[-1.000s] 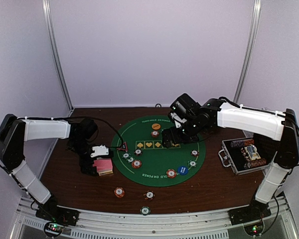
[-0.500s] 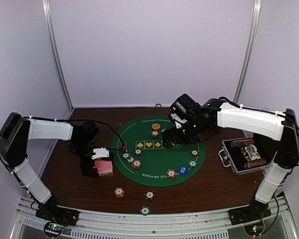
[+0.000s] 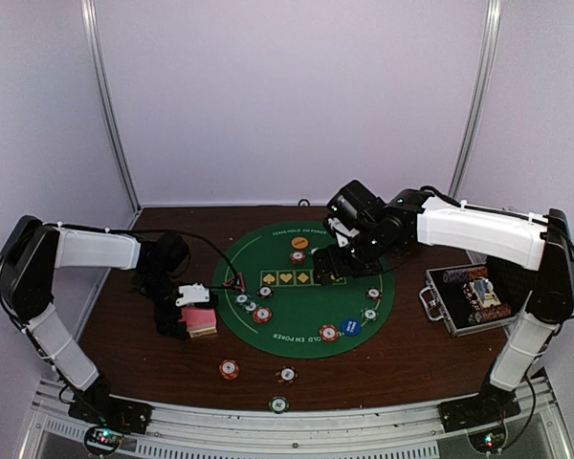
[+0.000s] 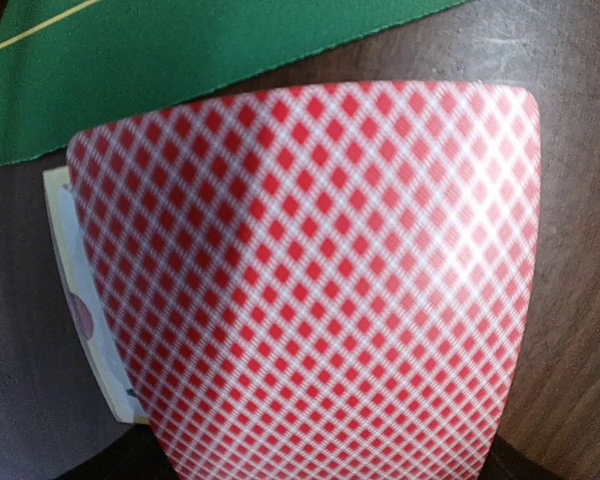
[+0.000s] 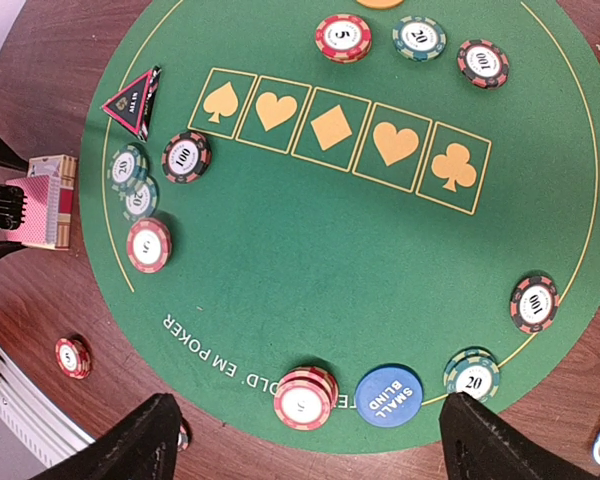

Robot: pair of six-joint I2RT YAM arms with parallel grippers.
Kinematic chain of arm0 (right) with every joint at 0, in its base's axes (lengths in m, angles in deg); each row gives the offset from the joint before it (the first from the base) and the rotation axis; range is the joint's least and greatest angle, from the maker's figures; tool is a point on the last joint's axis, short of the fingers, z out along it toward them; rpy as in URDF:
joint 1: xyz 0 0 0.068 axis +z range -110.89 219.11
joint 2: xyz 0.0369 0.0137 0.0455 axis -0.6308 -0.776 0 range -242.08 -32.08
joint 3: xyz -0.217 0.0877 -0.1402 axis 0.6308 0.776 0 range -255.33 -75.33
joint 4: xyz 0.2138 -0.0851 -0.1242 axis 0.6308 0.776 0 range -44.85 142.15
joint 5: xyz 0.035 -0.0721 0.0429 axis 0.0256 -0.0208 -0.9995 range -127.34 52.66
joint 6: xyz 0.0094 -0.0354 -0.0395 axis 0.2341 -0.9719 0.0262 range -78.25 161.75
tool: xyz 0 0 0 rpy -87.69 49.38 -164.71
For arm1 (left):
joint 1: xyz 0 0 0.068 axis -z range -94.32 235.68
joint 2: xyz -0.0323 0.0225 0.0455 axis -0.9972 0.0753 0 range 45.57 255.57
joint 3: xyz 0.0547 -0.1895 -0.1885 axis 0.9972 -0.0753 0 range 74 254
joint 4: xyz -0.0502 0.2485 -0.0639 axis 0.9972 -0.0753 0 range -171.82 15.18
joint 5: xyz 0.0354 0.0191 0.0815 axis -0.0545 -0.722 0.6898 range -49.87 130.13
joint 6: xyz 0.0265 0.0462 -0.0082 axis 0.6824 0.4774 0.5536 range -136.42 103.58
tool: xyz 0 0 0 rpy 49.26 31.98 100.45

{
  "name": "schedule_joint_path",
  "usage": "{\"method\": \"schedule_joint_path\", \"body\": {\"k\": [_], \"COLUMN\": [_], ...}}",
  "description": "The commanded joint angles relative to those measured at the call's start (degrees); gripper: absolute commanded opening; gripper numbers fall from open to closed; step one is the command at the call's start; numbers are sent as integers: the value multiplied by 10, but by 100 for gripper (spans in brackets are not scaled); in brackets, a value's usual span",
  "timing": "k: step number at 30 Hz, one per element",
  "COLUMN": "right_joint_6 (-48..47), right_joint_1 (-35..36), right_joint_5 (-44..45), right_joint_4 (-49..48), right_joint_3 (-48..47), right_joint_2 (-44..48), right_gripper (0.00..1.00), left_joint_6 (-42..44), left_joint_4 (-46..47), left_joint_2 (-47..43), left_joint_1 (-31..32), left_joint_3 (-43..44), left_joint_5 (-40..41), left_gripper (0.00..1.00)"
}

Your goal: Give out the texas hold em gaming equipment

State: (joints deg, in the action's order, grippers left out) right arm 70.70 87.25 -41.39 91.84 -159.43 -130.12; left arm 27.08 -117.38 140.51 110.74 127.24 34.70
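Note:
My left gripper hovers over the deck of pink-backed cards on the wood, left of the green mat. It holds one bent pink-backed card that fills the left wrist view and hides its fingers; the deck's edge shows beneath. My right gripper is open and empty, high above the middle of the mat. The red-black triangle marker lies at the mat's left edge. An orange disc lies at the far side.
Chips ring the mat: four at the left, three at the far side, green and dark on the right. Three loose chips lie on the wood near the front. The open metal-edged case stands at right.
My left gripper with the card has shifted slightly right and toward the front over the deck. The right arm has barely moved.

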Motion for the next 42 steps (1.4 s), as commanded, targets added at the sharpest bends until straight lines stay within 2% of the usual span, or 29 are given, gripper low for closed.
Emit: {"method": "schedule_joint_path", "body": {"k": [1, 14, 23, 27, 31, 36, 42], "right_joint_6": [5, 5, 4, 4, 3, 2, 5], "right_joint_1": [3, 3, 3, 3, 3, 3, 3], "right_joint_5": [5, -1, -9, -13, -16, -19, -33], "right_joint_4": [-1, -3, -6, -7, -7, -12, -18], "right_joint_3": [-7, -9, -10, -10, -12, -14, -16], "right_joint_2": [19, 16, 13, 11, 10, 8, 6], "right_gripper": [93, 86, 80, 78, 77, 77, 76], "left_joint_6": [5, 2, 17, 18, 18, 17, 16], "left_joint_4": [4, 5, 48, 59, 55, 55, 37], "left_joint_2": [7, 17, -7, -15, -14, -20, -26], "left_joint_1": [-7, -7, -7, -7, -7, -7, -7], "left_joint_3": [4, -2, -35, -40, -39, -34, -23], "left_joint_5": [-17, -27, -21, -18, -12, -8, -25], "left_gripper": [85, 76, 51, 34, 25, 0, 0]}}
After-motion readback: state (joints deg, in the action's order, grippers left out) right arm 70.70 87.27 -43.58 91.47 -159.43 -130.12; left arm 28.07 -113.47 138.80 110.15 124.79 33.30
